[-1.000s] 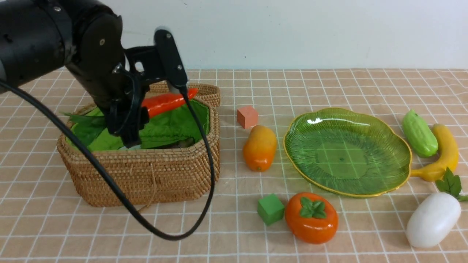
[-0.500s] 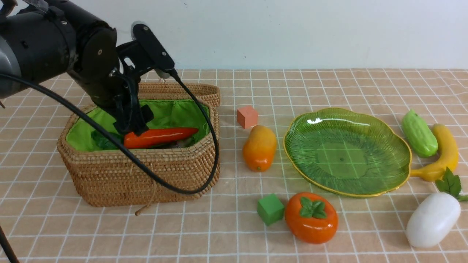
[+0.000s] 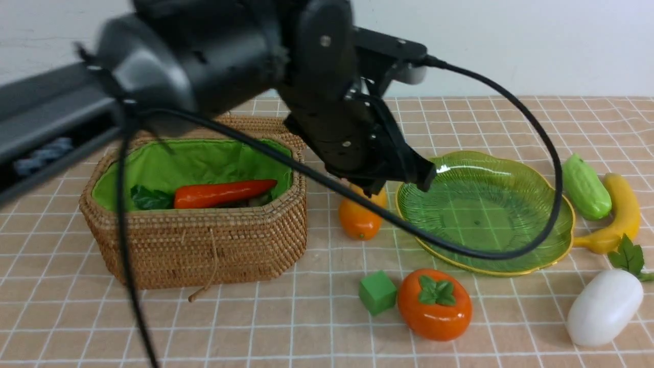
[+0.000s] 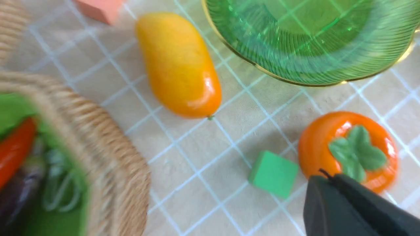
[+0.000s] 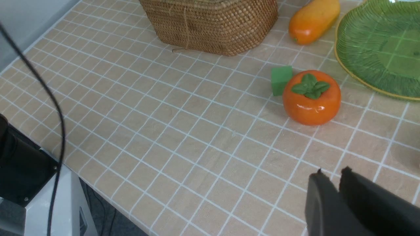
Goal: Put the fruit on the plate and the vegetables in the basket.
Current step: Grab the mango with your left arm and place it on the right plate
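Far left of the bench (image 3: 306, 327): the basket (image 3: 204, 240), lid tipped back, green lining showing. Inside, lying lengthwise, the carrot (image 3: 225, 191), leaves toward the left. Beside it in the left wrist view, something dark purple, too blurred to name.

Just right of the basket: the mango (image 3: 360, 222) on the bench, outside the plate, its far end hidden behind the left arm. Past that end, seen only from the left wrist, a salmon-pink cube (image 4: 98, 8).

Over the mango and the plate's left rim: the left claw (image 3: 426, 176), raised off the bench, fingers pressed together, pinching nothing. Black cable slung from the arm across the front of the plate.

Nearer the camera: a green cube (image 3: 378, 292), and just right of it the persimmon (image 3: 434, 305), upright, leafy cap on top, on the bench and apart from the plate.

Right of centre: the plate (image 3: 500, 204), nothing lying in it.

Beyond its right rim: the cucumber (image 3: 586, 187) and, just beside it, the banana (image 3: 621, 214). Near right corner: the radish (image 3: 604, 306), leaves pointing away.

Shown only in its own wrist view: the right claw (image 5: 334, 173), high over bare bench, fingers together but for a thin notch at the tips, empty.
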Robot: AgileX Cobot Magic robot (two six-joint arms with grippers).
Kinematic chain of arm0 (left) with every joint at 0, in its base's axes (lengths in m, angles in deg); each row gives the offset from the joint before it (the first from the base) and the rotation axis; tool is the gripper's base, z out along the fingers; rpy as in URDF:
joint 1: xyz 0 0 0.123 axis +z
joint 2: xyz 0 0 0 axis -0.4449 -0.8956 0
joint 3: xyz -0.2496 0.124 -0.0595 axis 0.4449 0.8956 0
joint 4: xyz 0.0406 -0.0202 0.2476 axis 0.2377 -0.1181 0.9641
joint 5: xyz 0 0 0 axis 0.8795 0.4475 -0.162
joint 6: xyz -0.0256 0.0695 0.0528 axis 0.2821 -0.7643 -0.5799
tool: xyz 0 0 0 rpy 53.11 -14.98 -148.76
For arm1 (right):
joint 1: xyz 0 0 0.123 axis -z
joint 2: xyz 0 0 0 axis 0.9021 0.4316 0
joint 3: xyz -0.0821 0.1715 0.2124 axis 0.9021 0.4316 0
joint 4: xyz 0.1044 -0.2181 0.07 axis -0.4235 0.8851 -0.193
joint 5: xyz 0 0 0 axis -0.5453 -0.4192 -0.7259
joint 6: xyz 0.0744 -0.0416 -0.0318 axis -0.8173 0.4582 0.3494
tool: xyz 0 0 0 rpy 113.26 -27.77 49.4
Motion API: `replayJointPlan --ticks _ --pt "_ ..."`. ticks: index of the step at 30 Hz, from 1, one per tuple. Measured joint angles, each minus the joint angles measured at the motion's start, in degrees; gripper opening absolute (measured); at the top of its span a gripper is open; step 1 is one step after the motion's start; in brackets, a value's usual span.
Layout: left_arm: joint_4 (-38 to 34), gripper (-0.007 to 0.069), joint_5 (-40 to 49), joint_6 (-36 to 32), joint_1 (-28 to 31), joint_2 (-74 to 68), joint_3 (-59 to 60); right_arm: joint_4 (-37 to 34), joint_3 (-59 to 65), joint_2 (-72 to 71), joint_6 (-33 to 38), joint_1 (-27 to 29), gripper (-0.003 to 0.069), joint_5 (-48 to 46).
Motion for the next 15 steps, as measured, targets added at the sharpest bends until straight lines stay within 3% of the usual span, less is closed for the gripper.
replayJointPlan --ticks 2,5,7,9,12,15 --pt "2.30 0.0148 2.58 2.21 0.21 -7.43 -6.99 0.28 -1.19 0.00 -0.13 0.00 0.0092 -1.63" --pt "7.19 0.0392 4.46 6.71 1.21 -19.23 -18.05 0.45 -2.77 0.00 -0.18 0.00 0.0097 -3.50" --pt "9.26 0.0458 4.78 7.66 1.43 -21.81 -20.51 0.37 -2.92 0.00 -0.18 0.00 0.0097 -3.82" --pt "13.93 0.0582 5.23 8.80 1.60 -26.22 -24.62 0.08 -3.02 0.00 -0.18 0.00 0.0097 -4.07" --pt "16.82 0.0657 4.16 9.25 1.60 -29.70 -26.73 -0.87 -3.02 0.00 -0.18 0.00 0.0097 -4.35" --pt "17.06 0.0656 2.50 9.37 1.65 -30.99 -27.00 -1.14 -3.02 0.00 -0.18 0.00 0.0097 -4.41"
